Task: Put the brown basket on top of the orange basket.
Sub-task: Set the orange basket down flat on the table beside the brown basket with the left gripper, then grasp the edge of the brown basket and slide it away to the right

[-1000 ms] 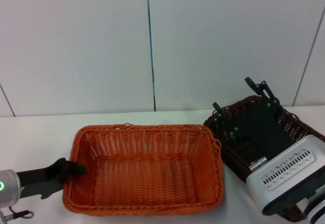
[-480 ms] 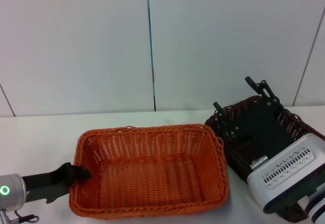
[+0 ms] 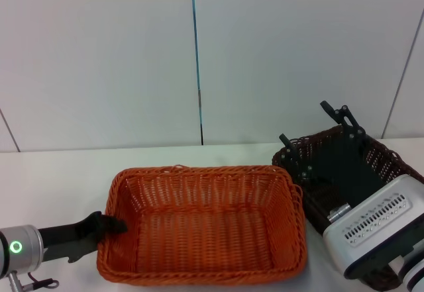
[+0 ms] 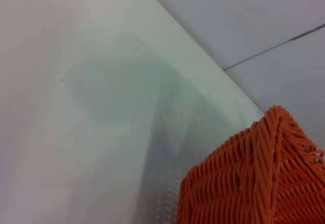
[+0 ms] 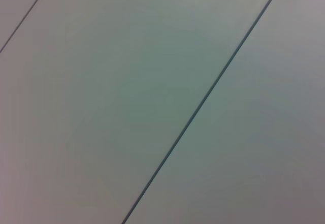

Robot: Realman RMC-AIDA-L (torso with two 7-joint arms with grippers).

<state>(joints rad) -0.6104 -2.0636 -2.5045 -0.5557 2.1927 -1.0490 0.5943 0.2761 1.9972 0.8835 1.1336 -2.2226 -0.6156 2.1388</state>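
Orange basket (image 3: 205,222) sits on the white table (image 3: 53,173), nearest the camera. Left gripper (image 3: 114,226) is clamped on its left rim. Left wrist view alone shows a basket corner (image 4: 264,178) close up with bare tabletop beside it. Brown basket (image 3: 344,173) lies farther right, its rim just beside the orange one. Right gripper (image 3: 321,136) is over the brown basket, fingers spread. Right wrist view shows only wall panels (image 5: 101,82).

My right arm's housing hides the brown basket (image 3: 331,153)'s near end. The left gripper (image 3: 114,226) pinches the orange basket (image 3: 205,222)'s rim.
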